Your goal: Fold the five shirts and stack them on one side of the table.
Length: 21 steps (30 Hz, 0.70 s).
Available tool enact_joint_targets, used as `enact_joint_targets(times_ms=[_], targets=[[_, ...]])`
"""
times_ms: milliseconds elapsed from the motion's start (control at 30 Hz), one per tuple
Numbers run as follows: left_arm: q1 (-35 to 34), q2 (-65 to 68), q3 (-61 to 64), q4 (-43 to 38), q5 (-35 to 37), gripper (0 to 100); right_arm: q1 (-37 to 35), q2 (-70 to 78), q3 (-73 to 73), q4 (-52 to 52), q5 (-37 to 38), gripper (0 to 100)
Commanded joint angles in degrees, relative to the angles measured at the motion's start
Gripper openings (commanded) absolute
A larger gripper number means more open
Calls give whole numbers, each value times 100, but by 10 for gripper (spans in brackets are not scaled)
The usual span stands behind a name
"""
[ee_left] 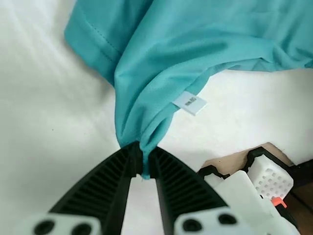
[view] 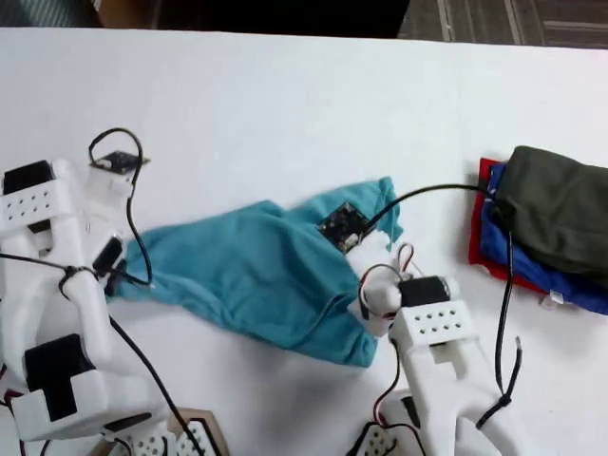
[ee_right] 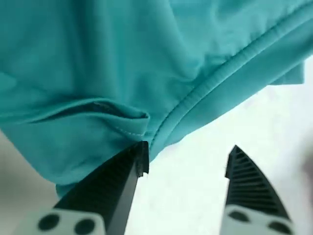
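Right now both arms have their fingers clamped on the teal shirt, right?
Not both. The left gripper has its fingers clamped on the teal shirt, but the right wrist view shows the right gripper with fingers open at the shirt's edge.

The left gripper (ee_left: 142, 166) has its 2 fingers pressed together, the right gripper (ee_right: 188, 156) its 2 spread apart.
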Motion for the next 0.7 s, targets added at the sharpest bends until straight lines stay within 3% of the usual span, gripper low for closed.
enact_joint_targets(times_ms=[0, 233, 467, 667], targets=[[70, -26, -13, -26, -9, 26, -242, -145, -18, -233, -114, 248], [53, -35, -13, 0, -9, 26, -848, -136, 0, -259, -369, 248], [44, -35, -13, 9, -9, 26, -857, -57, 0, -242, -431, 248], [44, -35, -13, 9, -9, 26, -813, 927, 0, -637, -431, 248]])
